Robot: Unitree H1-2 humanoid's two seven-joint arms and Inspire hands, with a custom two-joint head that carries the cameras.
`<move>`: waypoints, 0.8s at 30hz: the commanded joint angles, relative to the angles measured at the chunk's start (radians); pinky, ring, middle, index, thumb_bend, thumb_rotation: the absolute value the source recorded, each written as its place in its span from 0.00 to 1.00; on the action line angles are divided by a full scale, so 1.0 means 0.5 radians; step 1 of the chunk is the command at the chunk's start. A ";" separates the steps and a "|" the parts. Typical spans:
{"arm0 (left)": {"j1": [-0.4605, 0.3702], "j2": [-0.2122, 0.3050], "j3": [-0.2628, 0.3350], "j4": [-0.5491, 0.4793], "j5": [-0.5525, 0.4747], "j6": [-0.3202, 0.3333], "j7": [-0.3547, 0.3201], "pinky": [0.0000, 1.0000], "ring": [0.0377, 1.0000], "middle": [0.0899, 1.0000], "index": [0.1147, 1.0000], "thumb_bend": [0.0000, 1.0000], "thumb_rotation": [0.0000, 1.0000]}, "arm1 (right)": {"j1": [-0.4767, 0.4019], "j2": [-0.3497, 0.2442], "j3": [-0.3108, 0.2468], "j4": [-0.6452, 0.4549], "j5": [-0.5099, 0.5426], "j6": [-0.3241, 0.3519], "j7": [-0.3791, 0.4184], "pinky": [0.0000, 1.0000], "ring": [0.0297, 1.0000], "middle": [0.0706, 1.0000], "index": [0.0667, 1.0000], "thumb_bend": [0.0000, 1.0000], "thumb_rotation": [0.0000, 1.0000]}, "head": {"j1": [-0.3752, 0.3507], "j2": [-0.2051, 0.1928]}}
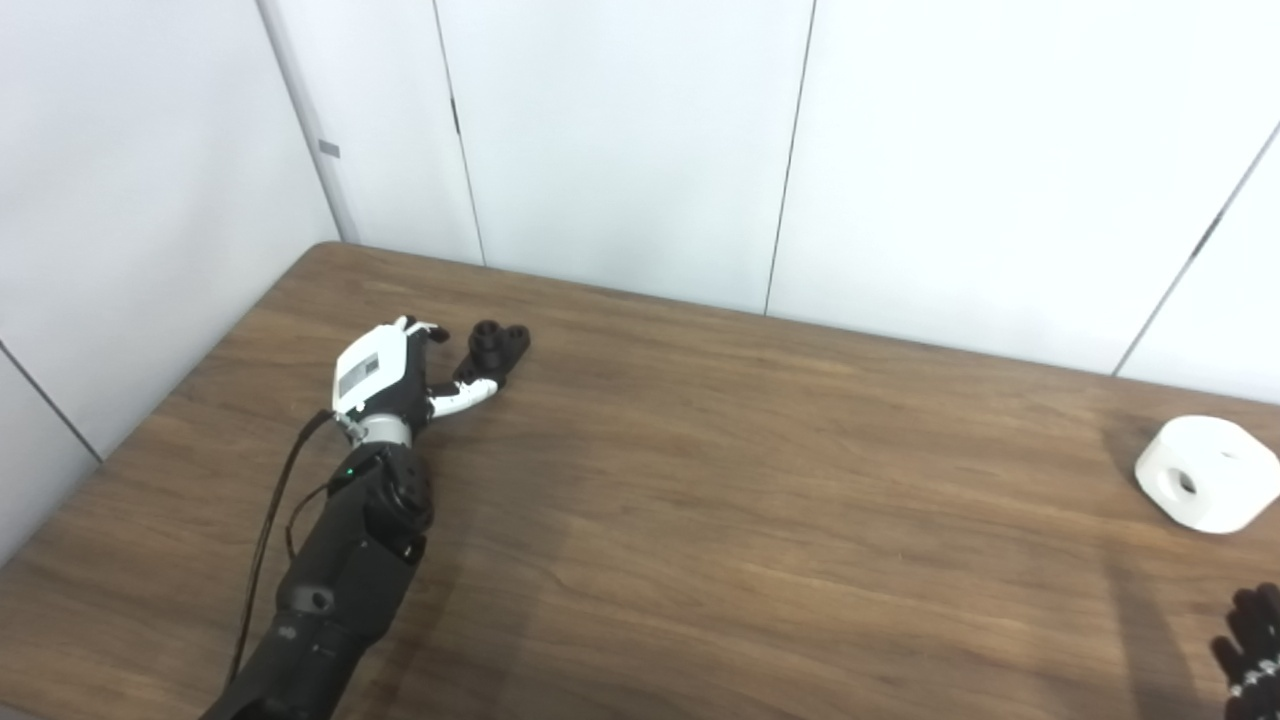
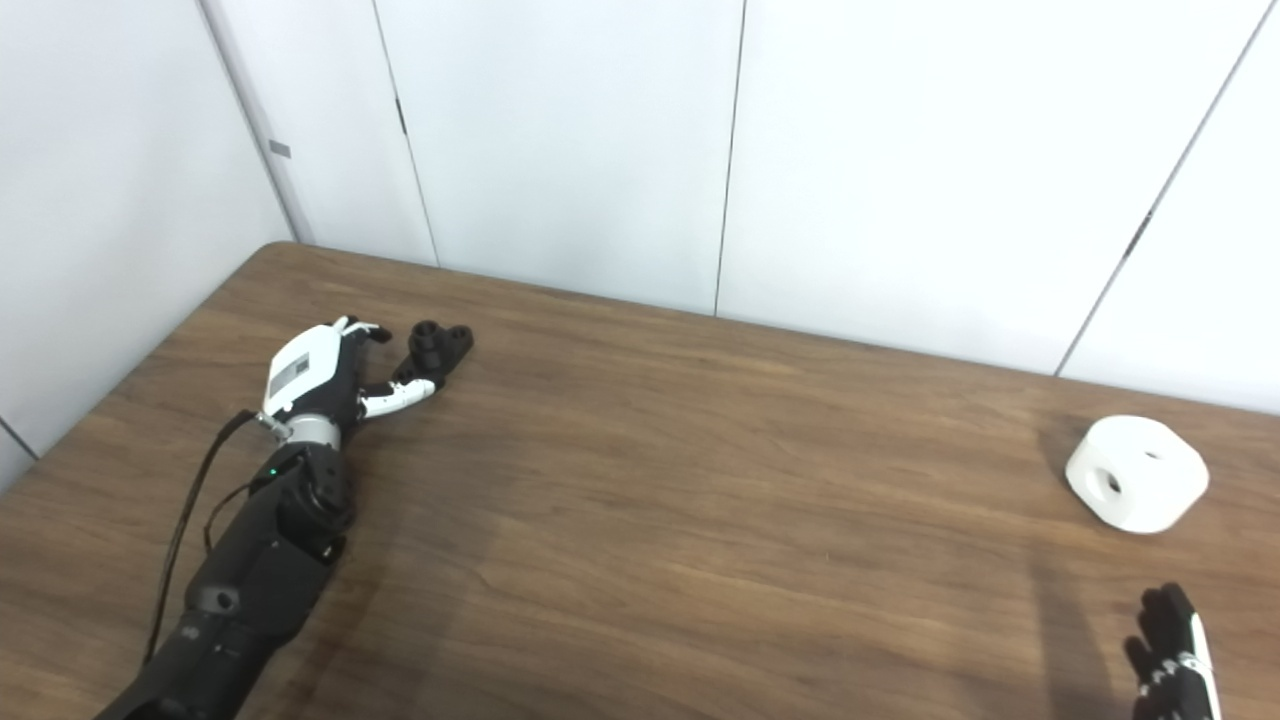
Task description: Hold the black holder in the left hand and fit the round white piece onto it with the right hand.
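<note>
The black holder (image 1: 492, 352) lies on the wooden table (image 1: 700, 500) at the far left. My left hand (image 1: 385, 375) rests beside it, open, with the thumb (image 1: 462, 396) stretched along the holder's near side and the fingers to its left. Whether the thumb touches the holder is unclear. The round white piece (image 2: 1136, 473), with a hole in its side, sits on the table at the far right. My right hand (image 2: 1172, 655) shows only its fingertips at the bottom right corner, nearer to me than the white piece and apart from it, fingers spread.
White wall panels (image 1: 620, 140) stand right behind the table's far edge. The table's left edge runs diagonally just left of my left arm (image 1: 330, 590). A black cable (image 1: 265, 540) hangs along that forearm.
</note>
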 commanded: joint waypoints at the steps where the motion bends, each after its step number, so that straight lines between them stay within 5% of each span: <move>1: -0.114 0.057 -0.002 -0.014 0.001 0.002 0.030 0.99 1.00 0.95 0.73 0.80 0.46 | -0.011 0.082 0.027 0.220 -0.032 0.002 -0.033 0.99 0.99 0.97 1.00 0.62 1.00 | -0.002 0.001; 8: -0.152 0.074 -0.039 0.035 -0.019 0.009 0.032 0.99 1.00 0.94 0.71 0.82 0.45 | -0.014 0.087 0.039 0.219 -0.103 -0.016 -0.064 0.89 0.97 0.96 0.99 0.61 1.00 | -0.016 -0.006; 24: -0.183 0.108 -0.136 0.073 -0.007 0.044 0.028 1.00 1.00 0.94 0.70 0.82 0.41 | -0.023 0.082 0.036 0.238 -0.160 -0.026 -0.090 0.97 0.99 0.97 1.00 0.55 1.00 | -0.025 -0.004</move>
